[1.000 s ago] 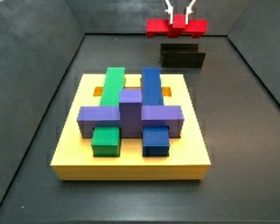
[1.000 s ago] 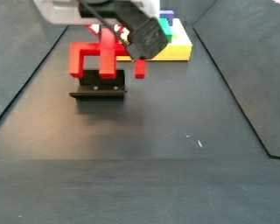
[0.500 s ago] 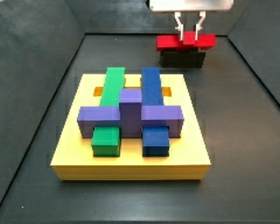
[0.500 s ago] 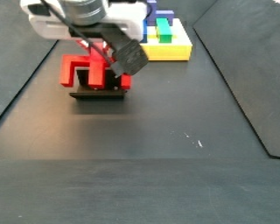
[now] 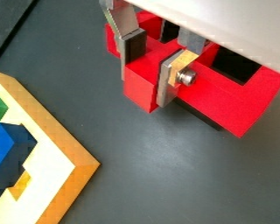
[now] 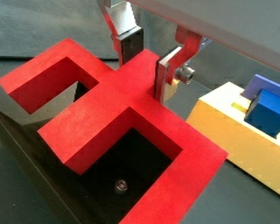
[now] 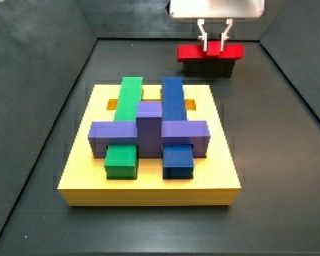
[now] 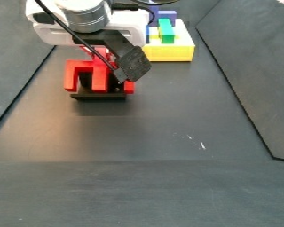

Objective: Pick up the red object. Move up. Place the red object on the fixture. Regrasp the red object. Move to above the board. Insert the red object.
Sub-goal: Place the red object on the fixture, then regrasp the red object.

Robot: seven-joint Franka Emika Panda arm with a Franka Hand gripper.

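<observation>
The red object rests on the black fixture at the far end of the floor, beyond the yellow board. My gripper reaches down from above and is shut on the piece's central stem. In both wrist views the stem sits between the fingers, at the gripper and the gripper, with the crossbar of the red object spanning the open fixture. In a side view the red object sits in the fixture under the gripper.
The board carries green, blue and purple blocks. Dark walls enclose the floor. A wrist view shows the board's corner close by, and another shows its edge with a blue block.
The gripper has come down with the red object, which hung above the fixture a second ago and now sits on it. The board has not moved.
</observation>
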